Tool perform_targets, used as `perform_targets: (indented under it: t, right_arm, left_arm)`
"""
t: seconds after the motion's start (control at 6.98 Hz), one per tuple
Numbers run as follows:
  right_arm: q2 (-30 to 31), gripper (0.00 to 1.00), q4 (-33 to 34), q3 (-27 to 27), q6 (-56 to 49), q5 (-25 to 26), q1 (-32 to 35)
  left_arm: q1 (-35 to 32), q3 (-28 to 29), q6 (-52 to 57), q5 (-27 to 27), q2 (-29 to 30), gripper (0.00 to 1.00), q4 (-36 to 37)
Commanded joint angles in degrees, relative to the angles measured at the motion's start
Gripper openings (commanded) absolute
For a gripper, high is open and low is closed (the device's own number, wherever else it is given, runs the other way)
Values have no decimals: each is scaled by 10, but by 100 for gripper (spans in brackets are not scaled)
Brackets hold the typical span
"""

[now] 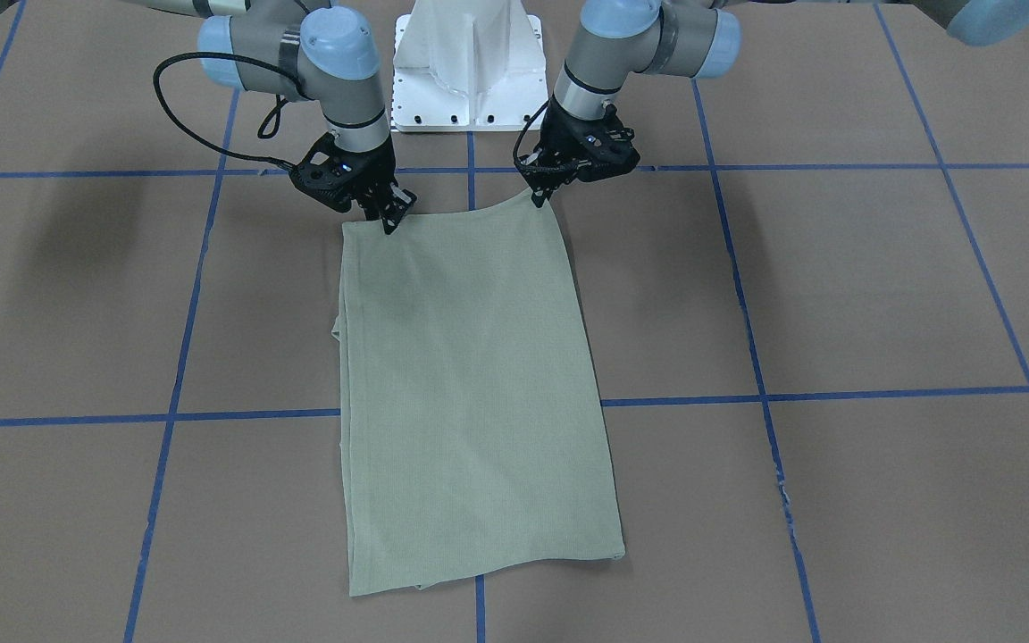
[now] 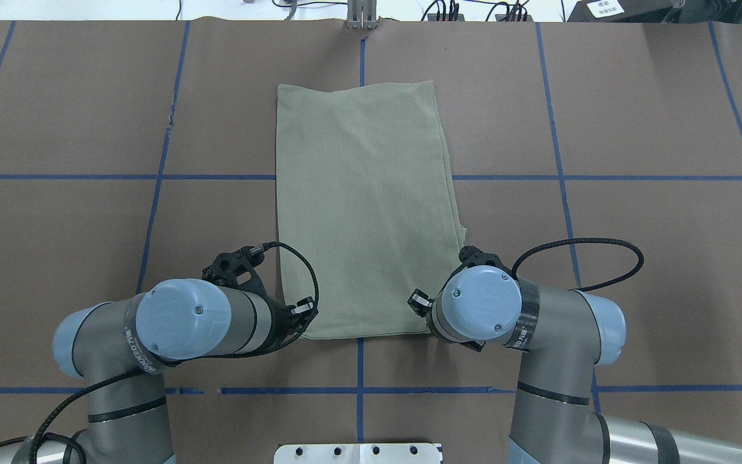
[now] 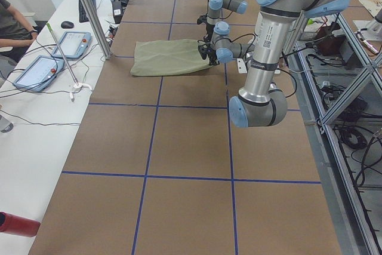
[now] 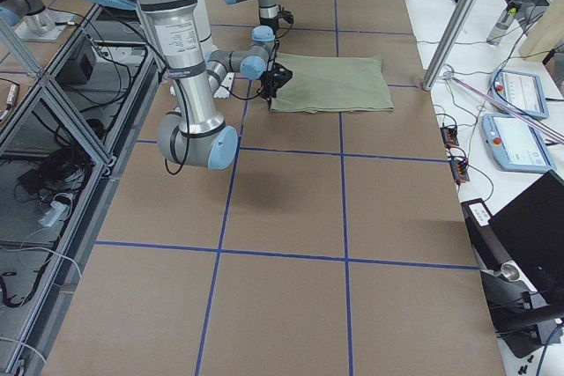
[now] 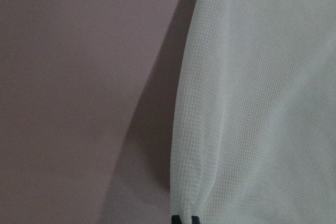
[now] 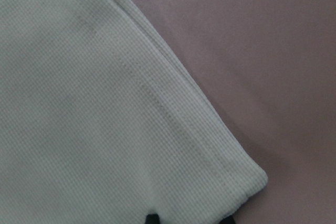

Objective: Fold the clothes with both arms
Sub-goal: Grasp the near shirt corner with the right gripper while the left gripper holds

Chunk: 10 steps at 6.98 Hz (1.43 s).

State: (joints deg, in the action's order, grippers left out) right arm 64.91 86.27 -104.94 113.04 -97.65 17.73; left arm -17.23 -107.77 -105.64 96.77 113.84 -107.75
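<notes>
Faint, barely legible lettering on left arm's wrist band, nothing else readable

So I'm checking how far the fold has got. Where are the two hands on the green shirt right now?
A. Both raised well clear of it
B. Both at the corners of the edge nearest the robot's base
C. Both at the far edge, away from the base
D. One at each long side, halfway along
B: the left hand and right hand each meet a near corner of the shirt, by the white base.
</notes>
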Motion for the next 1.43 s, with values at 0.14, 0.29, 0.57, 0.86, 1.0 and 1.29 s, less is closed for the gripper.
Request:
perform_targets:
  t: [0.14,0.29,0.57,0.86,1.0,1.29]
  right_arm:
    - [-4,0,-1,0,-2,-3,0]
    - [-7,0,-3,-3,-2,-3,1]
    - [-9,0,-2,-25,3,1,4]
    - [-8,0,-2,-22,3,2,3]
    - [-6,99,-3,-19,2,3,2]
    - [-8,100,-3,-18,3,3,4]
  left_arm:
    - [0,1,0,-1,0,0,0]
    - [1,2,0,-1,1,0,0]
    - [1,0,0,-1,2,0,0]
    - [0,-1,0,0,-1,0,0]
    - [0,0,0,1,-1,0,0]
    - [0,0,0,1,1,0,0]
